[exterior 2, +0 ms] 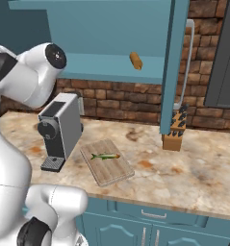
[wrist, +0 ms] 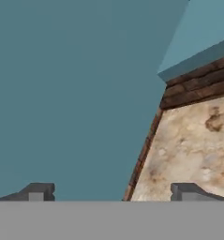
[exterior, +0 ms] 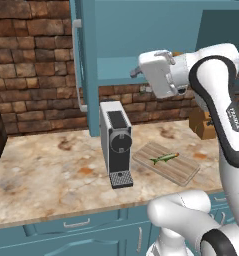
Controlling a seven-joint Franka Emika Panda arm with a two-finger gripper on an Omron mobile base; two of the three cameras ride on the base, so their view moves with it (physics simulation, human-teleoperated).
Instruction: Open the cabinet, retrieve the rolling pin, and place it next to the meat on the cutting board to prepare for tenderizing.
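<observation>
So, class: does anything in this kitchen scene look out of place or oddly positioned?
The cabinet doors stand wide open, and the rolling pin lies end-on on its shelf. The meat lies alone on the cutting board. Nothing looks spilled or damaged.

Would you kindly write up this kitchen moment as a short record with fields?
cabinet: both doors swung open
rolling pin: lying on the cabinet shelf, one end facing the right base camera
cutting board: flat on the counter, right of the coffee machine
meat: lying on the board
knife block: on the counter by the brick wall, below the right door's edge
end effector: open, empty, raised beside the left door, not touching the pin
</observation>
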